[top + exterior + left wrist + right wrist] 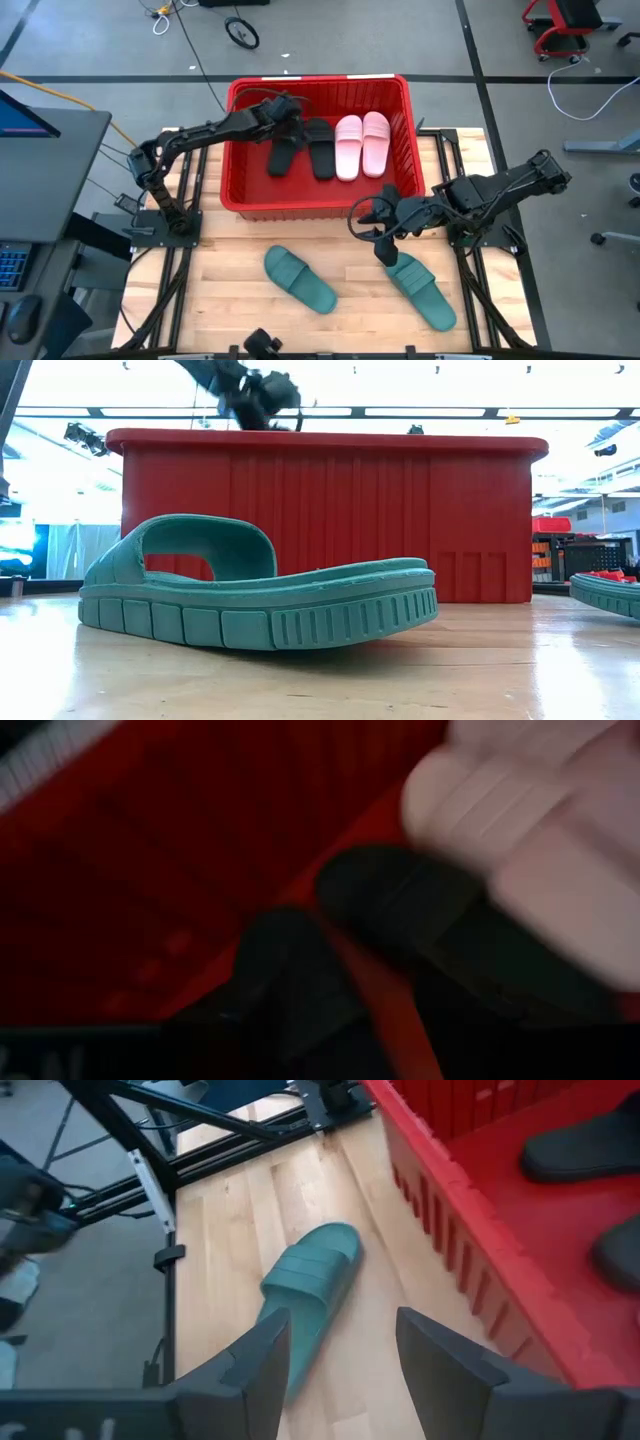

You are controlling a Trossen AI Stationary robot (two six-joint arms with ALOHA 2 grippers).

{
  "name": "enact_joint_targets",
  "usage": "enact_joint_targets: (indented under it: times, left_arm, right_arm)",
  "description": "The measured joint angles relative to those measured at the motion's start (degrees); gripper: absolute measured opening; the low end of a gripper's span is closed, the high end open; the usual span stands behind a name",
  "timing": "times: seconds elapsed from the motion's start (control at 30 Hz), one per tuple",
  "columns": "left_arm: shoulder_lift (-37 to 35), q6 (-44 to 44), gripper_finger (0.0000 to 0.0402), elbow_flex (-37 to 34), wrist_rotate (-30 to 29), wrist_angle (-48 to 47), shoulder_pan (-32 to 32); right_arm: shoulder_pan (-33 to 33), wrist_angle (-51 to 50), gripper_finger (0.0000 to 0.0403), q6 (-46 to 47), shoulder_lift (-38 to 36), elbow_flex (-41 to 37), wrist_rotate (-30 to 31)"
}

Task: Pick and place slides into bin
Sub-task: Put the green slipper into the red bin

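My left end effector (285, 112) hangs inside the red bin (400, 150), right over the two black slides (300, 147). Its wrist camera sees black and pink slides there in a dark blur, and those fingers are parted. My right end effector (385, 238) hovers over the table (230, 310) in front of the bin's near wall, fingers spread apart with nothing between them, well above the toe end of one teal slide (421, 289).

The bin's tall ribbed wall stands between that slide and the bin floor. The second teal slide (299, 279) lies well apart to the left, on open wood. From table height it fills the foreground, with the bin behind it.

The table is pale wooden planks on a black frame. Beyond lies grey floor with cables, a small wheel (242, 33) and a red chair base (560, 30).

Count: two black and two pale pink slides (361, 143) in the bin, side by side; two teal on the table.
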Motion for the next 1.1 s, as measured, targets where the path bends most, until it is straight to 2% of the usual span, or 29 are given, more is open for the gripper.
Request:
enact_joint_targets:
  times: [0.17,0.33,0.47,0.57,0.8,1.0,1.1]
  left_arm:
    - [0.00,-0.43,0.0197,16.31,0.07,-15.19,-5.60]
    - [-0.07,-6.22,0.0185,34.54,3.70,-30.04,-12.94]
    - [-0.09,-10.67,0.0178,46.11,7.18,-35.70,-19.57]
    - [-0.13,-11.04,0.0174,52.12,7.22,-37.23,-24.56]
    - [-2.01,-11.42,0.0173,51.12,7.13,-34.12,-34.48]
    - [-0.87,-11.74,0.0173,51.07,7.02,-34.00,-39.81]
    - [-0.55,-14.87,0.0174,50.99,7.04,-34.03,-41.30]
  right_arm:
    - [3.99,-0.51,0.0187,5.85,0.00,0.00,-0.19]
    - [11.83,-6.71,0.0187,21.88,0.31,0.00,0.34]
    - [19.65,-13.84,0.0187,36.37,2.71,0.00,6.36]
    - [25.58,-17.67,0.0187,35.74,5.86,-0.02,8.39]
    - [37.29,-25.24,0.0179,18.22,16.05,-0.02,8.23]
    - [41.54,-39.79,0.0176,17.46,25.09,-0.07,9.90]
    - [41.96,-40.77,0.0177,17.04,28.28,-0.07,9.80]
